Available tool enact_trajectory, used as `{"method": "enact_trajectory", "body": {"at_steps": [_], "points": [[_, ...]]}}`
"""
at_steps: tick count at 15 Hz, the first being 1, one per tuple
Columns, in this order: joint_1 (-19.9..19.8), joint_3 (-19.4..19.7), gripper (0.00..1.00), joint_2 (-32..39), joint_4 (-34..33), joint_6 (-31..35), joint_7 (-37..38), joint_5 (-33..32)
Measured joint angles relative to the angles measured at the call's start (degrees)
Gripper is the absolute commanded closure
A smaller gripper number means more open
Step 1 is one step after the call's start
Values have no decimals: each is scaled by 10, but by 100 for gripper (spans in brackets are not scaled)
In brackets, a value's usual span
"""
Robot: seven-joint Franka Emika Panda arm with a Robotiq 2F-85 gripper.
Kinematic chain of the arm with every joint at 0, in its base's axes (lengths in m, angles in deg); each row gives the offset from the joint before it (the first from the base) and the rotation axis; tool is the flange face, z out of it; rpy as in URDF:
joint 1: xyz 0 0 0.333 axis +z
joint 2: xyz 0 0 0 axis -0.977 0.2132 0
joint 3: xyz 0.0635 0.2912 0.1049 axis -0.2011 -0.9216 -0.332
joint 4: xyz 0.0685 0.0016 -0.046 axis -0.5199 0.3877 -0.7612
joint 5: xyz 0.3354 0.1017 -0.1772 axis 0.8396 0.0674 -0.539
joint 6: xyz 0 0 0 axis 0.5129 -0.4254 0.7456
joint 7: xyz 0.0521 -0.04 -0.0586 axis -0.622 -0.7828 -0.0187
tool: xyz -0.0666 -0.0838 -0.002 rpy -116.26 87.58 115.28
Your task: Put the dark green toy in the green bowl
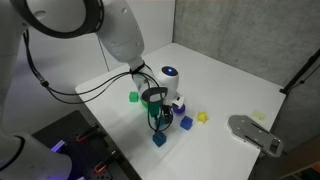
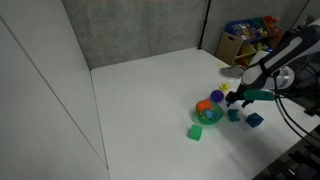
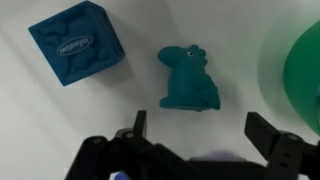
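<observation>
The dark green toy (image 3: 188, 78) is a small dark teal-green figure lying on the white table, in the middle of the wrist view. My gripper (image 3: 200, 130) is open and empty. Its two black fingers hang just short of the toy, one on each side, without touching it. The green bowl (image 3: 305, 75) shows as a bright green curve at the right edge, a little apart from the toy. In an exterior view the bowl (image 2: 210, 116) sits just beside my gripper (image 2: 240, 100). In one exterior view the gripper hides the toy.
A bluer teal cube (image 3: 75, 40) lies close to the toy on the side away from the bowl. A light-green cube (image 1: 133, 97), a blue cube (image 1: 185, 122), a yellow piece (image 1: 203, 117) and a purple toy (image 1: 172, 82) stand around. A grey object (image 1: 255, 135) lies near the table edge.
</observation>
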Motion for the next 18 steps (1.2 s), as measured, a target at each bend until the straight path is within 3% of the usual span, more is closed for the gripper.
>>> {"method": "enact_trajectory", "body": {"at_steps": [6, 7, 9, 13, 18], "points": [[16, 0, 0, 32, 15, 64, 2, 0], [18, 0, 25, 35, 17, 69, 2, 0], [23, 1, 34, 41, 19, 78, 2, 0], [33, 6, 68, 46, 20, 92, 3, 0], [40, 21, 84, 26, 14, 94, 14, 0]]}}
